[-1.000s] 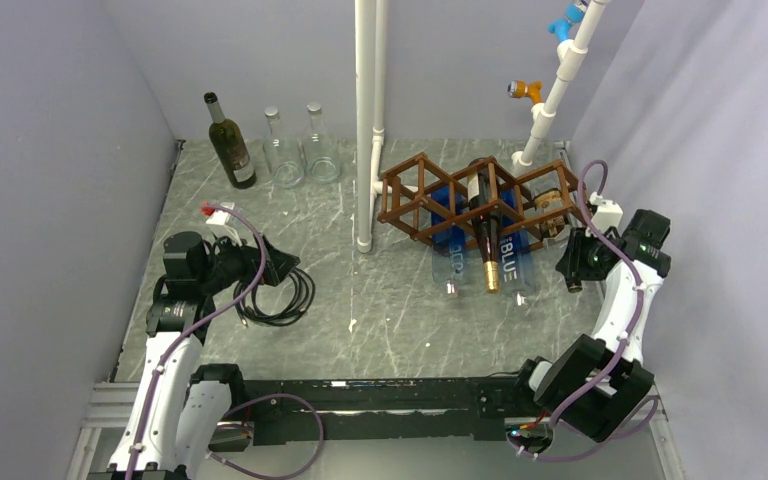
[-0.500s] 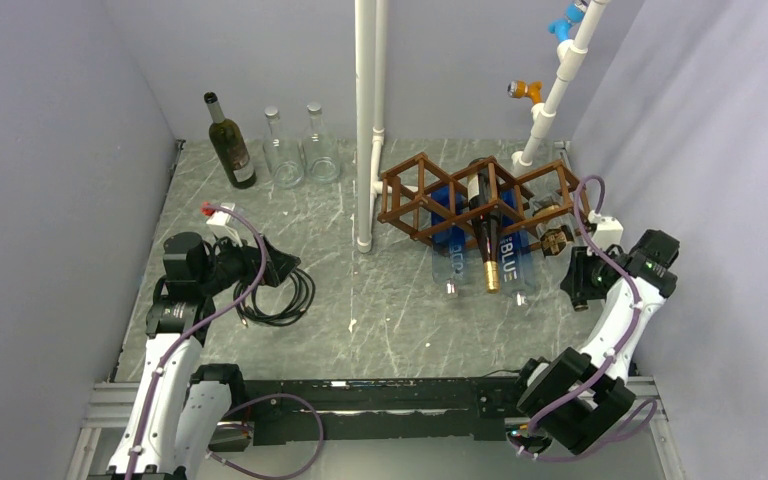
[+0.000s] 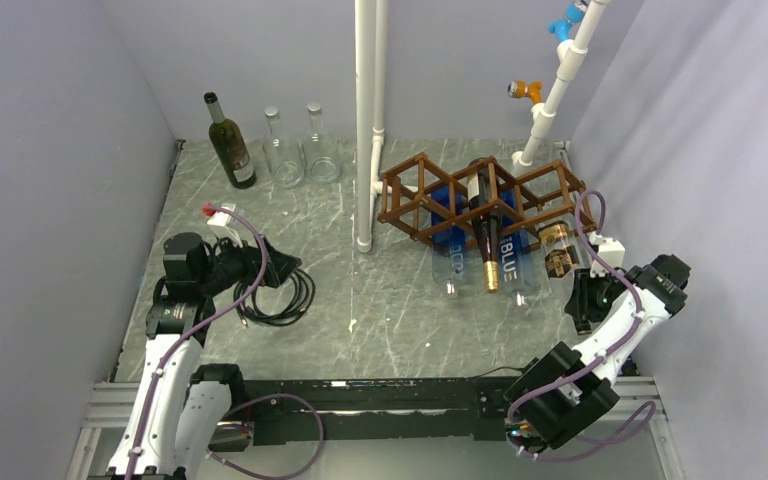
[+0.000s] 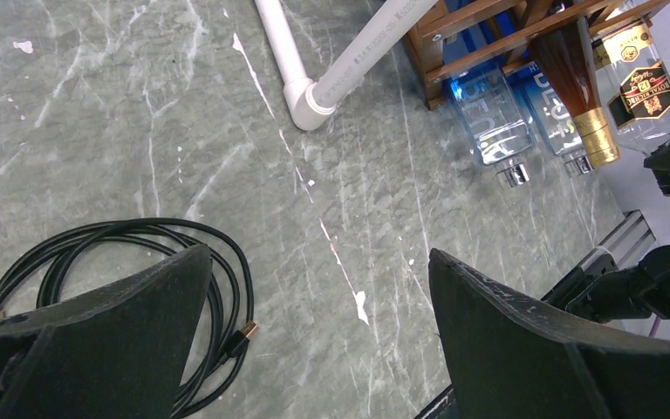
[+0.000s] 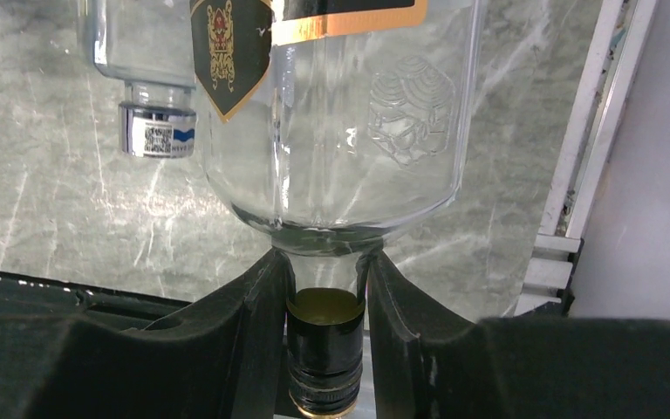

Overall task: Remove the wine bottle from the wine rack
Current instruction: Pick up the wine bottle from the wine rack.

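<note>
The brown wooden wine rack (image 3: pixel 457 187) stands at the back right of the table. A clear wine bottle (image 3: pixel 557 250) with a black-and-gold label lies neck toward me, just in front of the rack's right cell. My right gripper (image 3: pixel 578 300) is shut on its neck. In the right wrist view the fingers (image 5: pixel 262 305) clamp the neck just above the black cap, with the bottle (image 5: pixel 358 113) reaching away from the gripper (image 5: pixel 325 288). My left gripper (image 3: pixel 280 265) rests far left, open and holding nothing (image 4: pixel 318 262).
A dark bottle with gold foil (image 3: pixel 485 240) and two blue-labelled clear bottles (image 3: pixel 455 255) (image 3: pixel 513 262) lie in the rack. Three bottles (image 3: pixel 230 145) stand at the back left. A white pipe (image 3: pixel 365 120) rises mid-table. A black cable (image 3: pixel 285 295) lies by the left gripper. The right wall is close.
The right arm has drawn back toward the near right, sliding the clear bottle out of the rack's right cell. The left arm has not moved.
</note>
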Available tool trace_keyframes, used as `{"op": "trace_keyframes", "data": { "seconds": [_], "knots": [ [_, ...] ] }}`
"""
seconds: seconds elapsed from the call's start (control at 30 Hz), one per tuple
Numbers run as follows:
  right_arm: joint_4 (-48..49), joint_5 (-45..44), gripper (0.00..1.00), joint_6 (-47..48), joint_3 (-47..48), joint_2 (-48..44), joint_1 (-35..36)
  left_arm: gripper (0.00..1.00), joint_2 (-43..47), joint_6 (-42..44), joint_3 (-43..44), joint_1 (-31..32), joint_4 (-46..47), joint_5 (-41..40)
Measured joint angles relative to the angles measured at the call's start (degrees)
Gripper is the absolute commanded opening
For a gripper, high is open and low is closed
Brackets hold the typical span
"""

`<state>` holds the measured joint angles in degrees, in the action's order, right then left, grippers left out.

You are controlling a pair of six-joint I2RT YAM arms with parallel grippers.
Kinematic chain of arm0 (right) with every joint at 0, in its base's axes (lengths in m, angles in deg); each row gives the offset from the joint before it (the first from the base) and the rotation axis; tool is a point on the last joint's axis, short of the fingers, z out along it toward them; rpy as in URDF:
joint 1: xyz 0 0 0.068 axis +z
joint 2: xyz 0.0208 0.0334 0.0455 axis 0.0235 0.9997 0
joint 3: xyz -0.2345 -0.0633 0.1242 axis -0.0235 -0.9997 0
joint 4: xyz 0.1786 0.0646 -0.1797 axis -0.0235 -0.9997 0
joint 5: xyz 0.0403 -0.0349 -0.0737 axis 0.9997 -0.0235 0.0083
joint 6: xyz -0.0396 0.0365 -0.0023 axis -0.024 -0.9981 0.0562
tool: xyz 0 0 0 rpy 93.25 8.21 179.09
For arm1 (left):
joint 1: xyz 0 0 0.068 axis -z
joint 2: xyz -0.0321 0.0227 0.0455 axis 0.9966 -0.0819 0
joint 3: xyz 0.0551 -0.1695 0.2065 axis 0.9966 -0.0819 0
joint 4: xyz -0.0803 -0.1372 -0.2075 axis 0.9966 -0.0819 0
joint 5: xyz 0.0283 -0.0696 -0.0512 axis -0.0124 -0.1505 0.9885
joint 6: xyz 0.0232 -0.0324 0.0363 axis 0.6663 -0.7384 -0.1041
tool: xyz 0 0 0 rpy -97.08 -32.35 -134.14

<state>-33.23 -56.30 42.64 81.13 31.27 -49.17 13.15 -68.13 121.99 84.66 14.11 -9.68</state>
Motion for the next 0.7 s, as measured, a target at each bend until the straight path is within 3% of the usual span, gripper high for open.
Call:
{"op": "trace_keyframes", "data": {
  "seconds": [0.7],
  "knots": [
    [-8.61,0.13,0.0,5.05,6.14,-5.2,-4.76,1.0,0.35,-0.02,0.0,0.02,0.04,1.6]
  ]
}}
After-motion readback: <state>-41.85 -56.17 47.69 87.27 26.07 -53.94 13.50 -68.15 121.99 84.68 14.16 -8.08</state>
